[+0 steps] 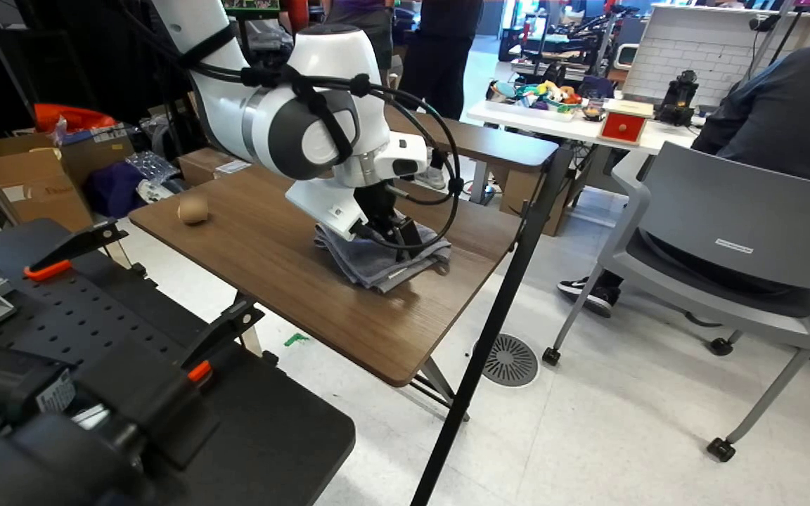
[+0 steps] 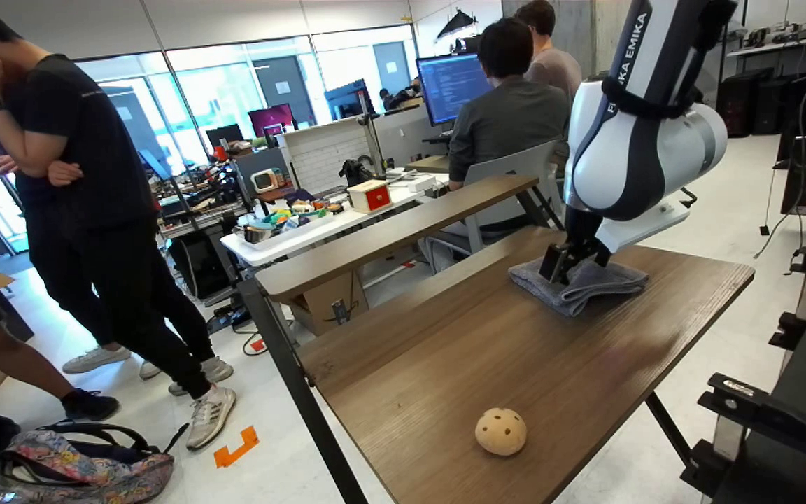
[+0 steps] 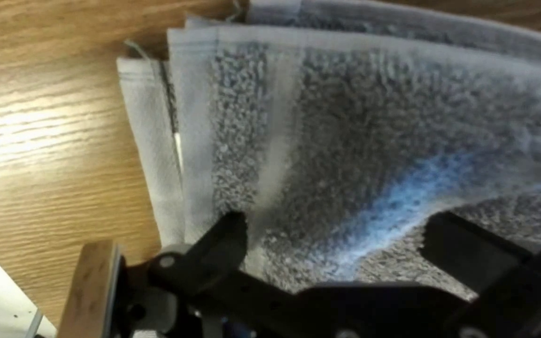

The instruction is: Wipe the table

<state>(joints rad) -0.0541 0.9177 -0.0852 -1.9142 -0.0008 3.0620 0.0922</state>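
The table point(image 1: 257, 225) has a brown wood-grain top and also shows in an exterior view point(image 2: 431, 378) and in the wrist view point(image 3: 40, 141). A grey folded towel point(image 1: 370, 263) lies on it towards one end; the towel also shows in an exterior view point(image 2: 606, 285) and fills most of the wrist view point(image 3: 345, 117). My gripper point(image 3: 336, 225) points down at the towel with its fingers spread wide and towel fabric between them. The fingertips are at or just above the fabric in both exterior views point(image 1: 403, 242) point(image 2: 562, 267); exact contact is unclear.
A pale ball with holes point(image 2: 501, 432) sits on the table away from the towel, also in an exterior view point(image 1: 193, 211). A narrower wooden shelf point(image 2: 403, 234) runs behind the table. A black post point(image 1: 493, 330) stands at the table's end. A black cart point(image 1: 271, 429) with clamps is close by.
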